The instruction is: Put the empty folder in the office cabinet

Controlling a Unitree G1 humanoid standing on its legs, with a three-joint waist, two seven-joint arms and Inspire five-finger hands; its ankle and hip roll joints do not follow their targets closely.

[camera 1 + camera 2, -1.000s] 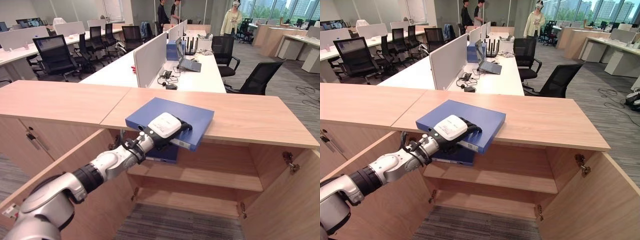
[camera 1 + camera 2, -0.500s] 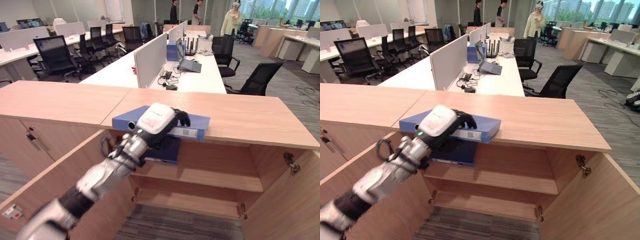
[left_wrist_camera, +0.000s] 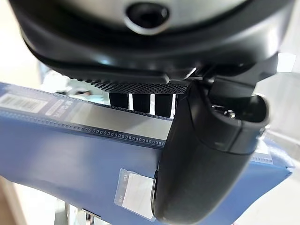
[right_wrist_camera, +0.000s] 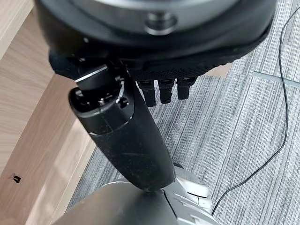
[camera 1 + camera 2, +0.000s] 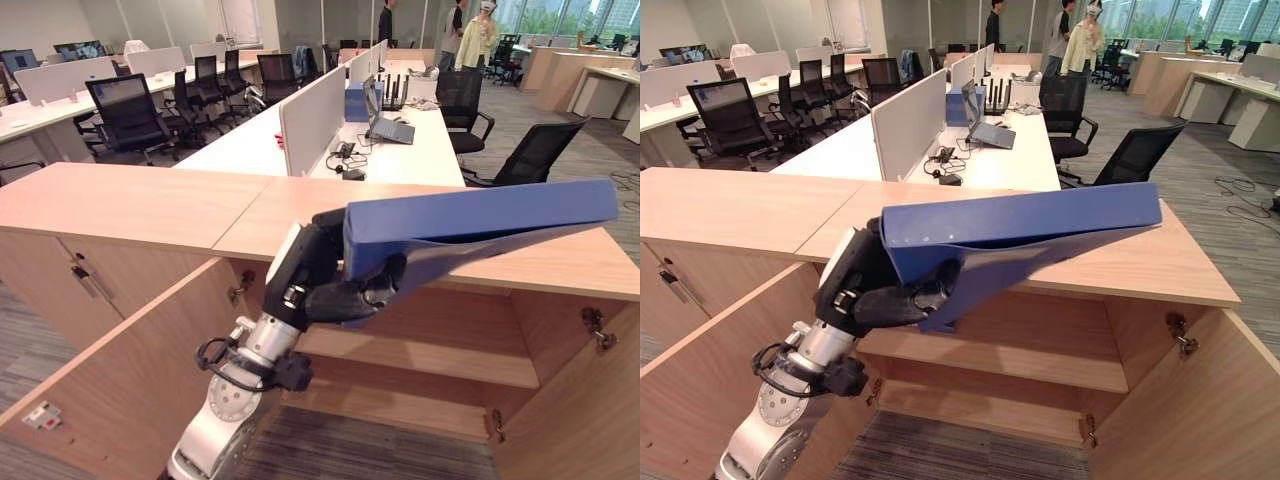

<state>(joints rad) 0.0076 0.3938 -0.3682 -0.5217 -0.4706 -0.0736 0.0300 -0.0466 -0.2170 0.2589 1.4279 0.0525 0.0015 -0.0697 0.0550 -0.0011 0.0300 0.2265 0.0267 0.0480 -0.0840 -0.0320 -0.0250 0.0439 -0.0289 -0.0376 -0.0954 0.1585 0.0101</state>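
Observation:
The blue folder is off the cabinet top and held in the air in front of the open cabinet, its long side running to the right. My left hand is shut on its left end. In the left wrist view the thumb presses on the folder's blue cover, with the fingers on the far side. The wooden cabinet's shelf lies below and behind the folder. My right hand hangs with relaxed fingers over grey carpet beside a wooden panel, holding nothing.
Both cabinet doors stand open, the left door and the right door. The long wooden cabinet top runs across the view. Behind it are white desks, black office chairs and people standing far back.
My left hand has lifted the folder off the cabinet top and swung it up and toward me, so it now hangs in the air. The view has also shifted slightly.

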